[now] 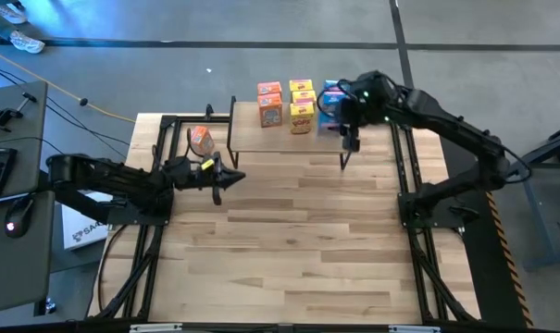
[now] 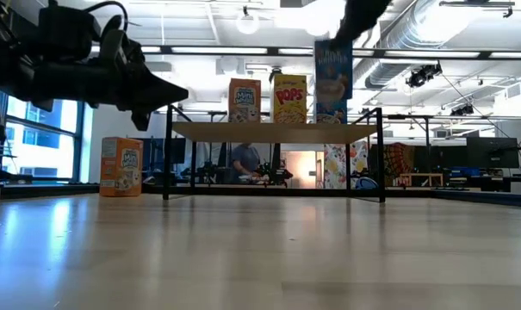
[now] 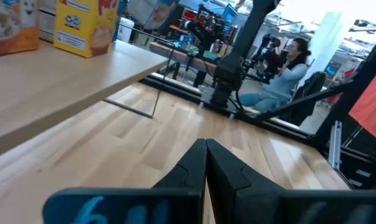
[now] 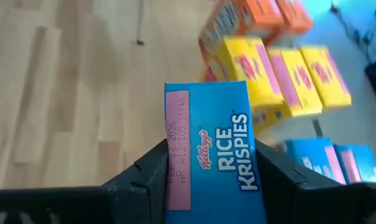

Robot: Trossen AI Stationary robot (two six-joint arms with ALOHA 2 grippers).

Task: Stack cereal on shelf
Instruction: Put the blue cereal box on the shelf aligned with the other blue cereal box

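Note:
The shelf (image 1: pixel 261 139) stands at the table's far side. Orange boxes (image 1: pixel 270 111) and yellow boxes (image 1: pixel 302 117) stand on it in rows, with blue boxes (image 4: pixel 327 162) at its right end. One more orange box (image 1: pixel 201 141) stands upright on the table left of the shelf. My right gripper (image 1: pixel 342 113) is over the shelf's right end, shut on a blue Rice Krispies box (image 2: pixel 332 82). My left gripper (image 1: pixel 231 176) is shut and empty, above the table near the shelf's left front leg. My right gripper pinches the blue box's two broad faces near its top end (image 4: pixel 206 155) between its two fingers (image 4: pixel 151 171). The fingers point down from above. The box hangs upright with its lower end (image 2: pixel 332 119) clear above the shelf top.
The shelf's thin black legs (image 2: pixel 166 164) stand on the tabletop. Black frame rails (image 1: pixel 409 176) run along the table's left and right sides. A person (image 3: pixel 287 68) sits in the room beyond the table. The near half of the tabletop (image 1: pixel 289 259) is bare wood.

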